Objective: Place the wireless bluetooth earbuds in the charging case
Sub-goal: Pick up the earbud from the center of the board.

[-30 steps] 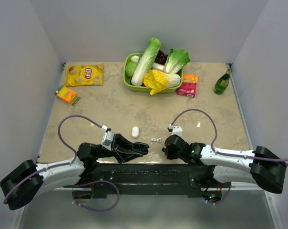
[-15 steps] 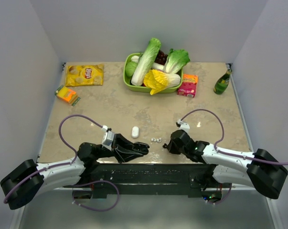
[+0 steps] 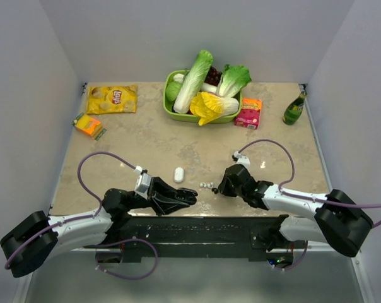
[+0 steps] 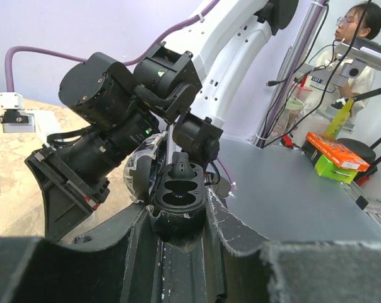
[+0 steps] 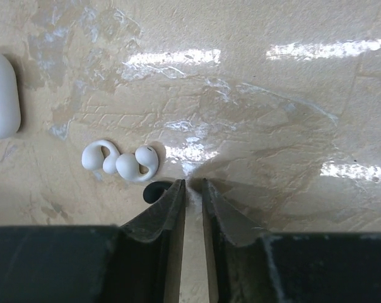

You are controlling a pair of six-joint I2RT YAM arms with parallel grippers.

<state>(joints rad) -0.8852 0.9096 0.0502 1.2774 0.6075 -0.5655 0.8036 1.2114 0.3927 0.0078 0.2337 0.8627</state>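
Charging case [image 3: 178, 174]: white, lid closed, flat on table [image 3: 140, 142], just beyond left end effector [image 3: 190, 197], untouched. White earbuds [image 5: 121, 161] lie side by side on table, between case and right end effector [image 5: 193, 184]. I see right jaws slightly parted, gripping nothing, tips just beside earbuds. Left end effector clamps black two-cavity shell [image 4: 178, 189]. Small dark piece [image 5: 152, 191] beside right tips; I cannot tell what.

pale walls [image 3: 197, 31], beige marbled table [image 3: 146, 145]
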